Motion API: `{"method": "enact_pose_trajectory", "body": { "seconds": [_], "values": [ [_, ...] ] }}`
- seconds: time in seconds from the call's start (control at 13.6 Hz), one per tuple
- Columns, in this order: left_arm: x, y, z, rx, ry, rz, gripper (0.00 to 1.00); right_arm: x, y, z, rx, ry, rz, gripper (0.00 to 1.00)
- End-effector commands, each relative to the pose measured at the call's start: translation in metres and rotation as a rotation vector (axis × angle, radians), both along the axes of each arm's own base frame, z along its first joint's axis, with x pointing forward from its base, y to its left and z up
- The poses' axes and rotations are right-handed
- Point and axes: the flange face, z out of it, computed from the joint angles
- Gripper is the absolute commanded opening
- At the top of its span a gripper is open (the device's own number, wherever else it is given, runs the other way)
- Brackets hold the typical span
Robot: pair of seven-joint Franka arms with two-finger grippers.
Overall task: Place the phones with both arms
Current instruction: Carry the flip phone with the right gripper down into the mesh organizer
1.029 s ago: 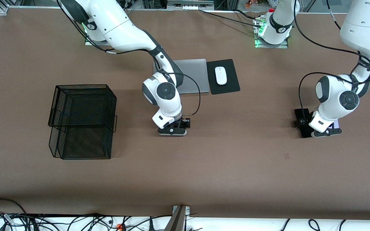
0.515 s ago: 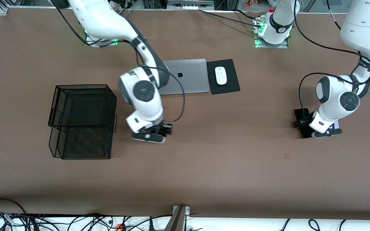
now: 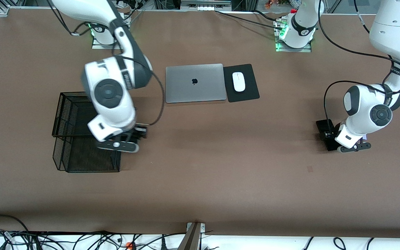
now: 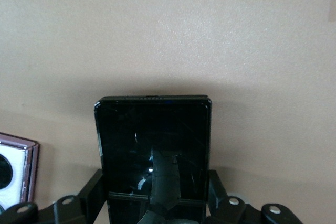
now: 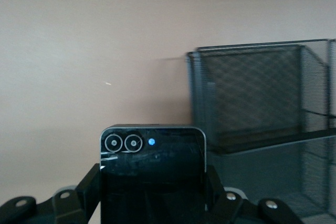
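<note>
My right gripper (image 3: pixel 118 146) is shut on the small black folded phone (image 5: pixel 152 156), which has two ringed lenses. It holds the phone in the air at the edge of the black wire basket (image 3: pixel 82 104), which fills one side of the right wrist view (image 5: pixel 262 98). My left gripper (image 3: pixel 353 147) is low at the left arm's end of the table. Its fingers (image 4: pixel 94 192) are shut on the sides of the long black slab phone (image 4: pixel 152 140), which also shows in the front view (image 3: pixel 325 129). The pale lilac phone (image 4: pixel 13 169) lies right beside the slab, mostly hidden under the left hand.
A closed silver laptop (image 3: pixel 195 82) lies mid-table toward the arms' bases. Beside it a white mouse (image 3: pixel 239 81) sits on a black pad (image 3: pixel 250 92). The basket is a two-tier mesh tray with its lower tier (image 3: pixel 82 159) nearer the front camera.
My right arm has swung from the middle of the table to the basket, carrying the folded phone and uncovering the laptop. My left gripper and the slab phone have shifted only slightly.
</note>
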Motion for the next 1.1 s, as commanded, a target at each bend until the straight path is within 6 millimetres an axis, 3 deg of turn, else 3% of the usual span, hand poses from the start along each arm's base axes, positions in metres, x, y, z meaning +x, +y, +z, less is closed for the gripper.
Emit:
{"method": "enact_pose_trajectory", "body": {
  "seconds": [0.0,0.15,0.29,0.44,0.66,1.03],
  "values": [
    [0.011,-0.009,0.014,-0.009,0.006,0.033,0.0,-0.006,-0.08,0.022,0.06,0.093,0.086,0.15],
    [0.011,-0.012,0.014,-0.011,0.02,0.038,0.0,-0.008,-0.142,0.02,0.067,0.136,0.152,0.15],
    [0.015,-0.012,0.018,-0.011,0.012,0.042,0.0,-0.022,-0.186,0.01,0.082,0.172,0.137,0.15],
    [0.022,-0.024,0.024,-0.008,0.019,0.067,0.0,-0.045,-0.219,-0.006,0.109,0.223,0.093,0.15],
    [0.032,-0.082,0.032,-0.032,0.016,0.021,0.0,-0.074,-0.251,-0.035,0.139,0.212,0.049,0.16],
    [0.037,-0.221,0.054,-0.032,0.045,-0.007,0.0,-0.077,-0.254,-0.069,0.165,0.18,0.01,0.18]
  ]
}}
